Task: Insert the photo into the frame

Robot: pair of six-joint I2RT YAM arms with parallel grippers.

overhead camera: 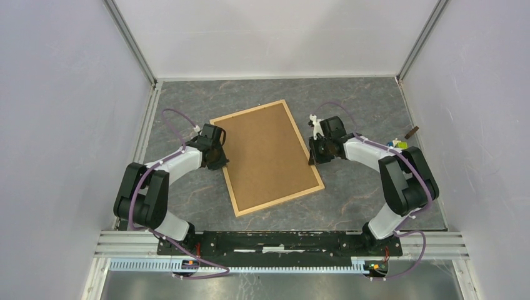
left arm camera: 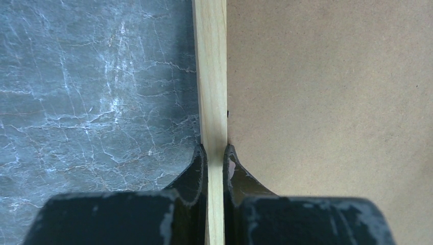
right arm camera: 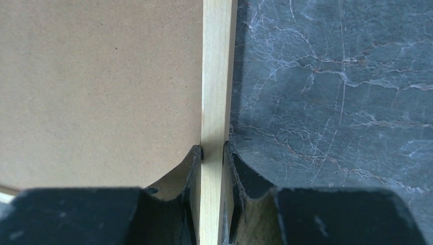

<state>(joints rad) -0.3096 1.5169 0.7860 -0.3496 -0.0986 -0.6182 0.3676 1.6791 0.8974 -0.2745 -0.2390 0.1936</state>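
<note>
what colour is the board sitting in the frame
Plain brown board, no pattern, edged by the pale wood frame. Best in the left wrist view.

The frame [overhead camera: 280,199] lies flat, tilted, seemingly face-down.

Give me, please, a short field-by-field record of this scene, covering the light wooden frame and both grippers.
frame: thin, light natural-wood rectangular frame, lying flat and askew on the grey marbled table
facing up: plain brown backing board, inside the frame
photo: not visible in any view
left gripper: shut on the frame's left long rail
right gripper: jaws astride the right long rail, close against it; firm grip uncertain
</note>
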